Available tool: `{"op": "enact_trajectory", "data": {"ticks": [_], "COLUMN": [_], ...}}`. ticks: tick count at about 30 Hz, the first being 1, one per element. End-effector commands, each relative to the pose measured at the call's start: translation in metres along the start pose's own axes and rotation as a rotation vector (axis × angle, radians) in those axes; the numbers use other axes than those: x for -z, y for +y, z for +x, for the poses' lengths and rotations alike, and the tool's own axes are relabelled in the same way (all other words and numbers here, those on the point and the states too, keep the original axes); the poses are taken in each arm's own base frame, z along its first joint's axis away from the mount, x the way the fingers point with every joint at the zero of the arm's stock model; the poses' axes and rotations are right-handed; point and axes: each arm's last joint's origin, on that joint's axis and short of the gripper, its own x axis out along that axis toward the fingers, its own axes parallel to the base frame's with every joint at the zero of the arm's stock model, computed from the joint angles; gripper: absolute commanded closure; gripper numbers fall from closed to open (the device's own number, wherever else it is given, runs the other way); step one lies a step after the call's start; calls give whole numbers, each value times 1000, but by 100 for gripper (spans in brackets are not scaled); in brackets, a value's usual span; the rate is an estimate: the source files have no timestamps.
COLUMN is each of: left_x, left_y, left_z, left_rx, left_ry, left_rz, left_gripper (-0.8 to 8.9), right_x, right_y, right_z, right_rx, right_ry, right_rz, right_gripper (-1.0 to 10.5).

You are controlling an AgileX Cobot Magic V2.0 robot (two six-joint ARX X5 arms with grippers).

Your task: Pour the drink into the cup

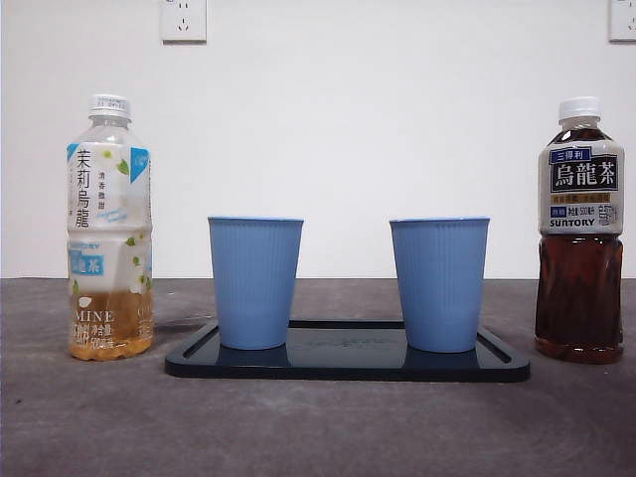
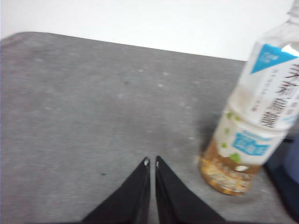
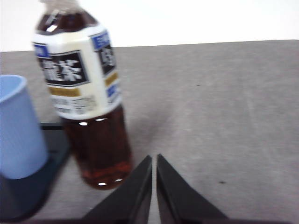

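Two blue cups (image 1: 255, 281) (image 1: 439, 283) stand upright on a dark tray (image 1: 348, 364). A partly full jasmine tea bottle (image 1: 109, 231) stands left of the tray, and a full dark oolong tea bottle (image 1: 580, 231) stands right of it, both capped. My left gripper (image 2: 151, 161) is shut over bare table, apart from the pale bottle (image 2: 254, 116). My right gripper (image 3: 154, 158) is shut, above the table, short of the dark bottle (image 3: 86, 88) and to its right, with a blue cup (image 3: 17, 128) beyond. Neither arm shows in the front view.
Grey table (image 1: 318, 427) runs in front of the tray and past both bottles. A white wall stands behind, with power sockets (image 1: 184, 18) high up.
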Motion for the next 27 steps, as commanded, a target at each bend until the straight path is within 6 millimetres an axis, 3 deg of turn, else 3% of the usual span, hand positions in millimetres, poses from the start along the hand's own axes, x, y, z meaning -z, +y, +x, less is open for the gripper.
{"op": "enact_trajectory", "data": {"ticks": [1,8,14,20,27], "left_x": [4,-12,-33,-73,-136], "left_y": [-2,-8,-13,-20,-33], "left_z": [1,-5,-14,-32,-49], "left_rx": [61,122,166,187,322], "left_ry": [21,-12,-60,-61,13], "left_rz": [-25,-142,-222,-231,-181], "left_gripper": [798,798,798,798,798], "right_x": [1,-8,-36,-80,-130], "right_y": [2,6,14,21,31], "right_z": [0,-3,-15,-39,-63], "right_rx": [-59,-127,-182,-208,-319], "right_ry": [4,-1,-51,-72,1], "right_rz": [49,146,203,224,217], "right_gripper": [933,934,935,935,935]}}
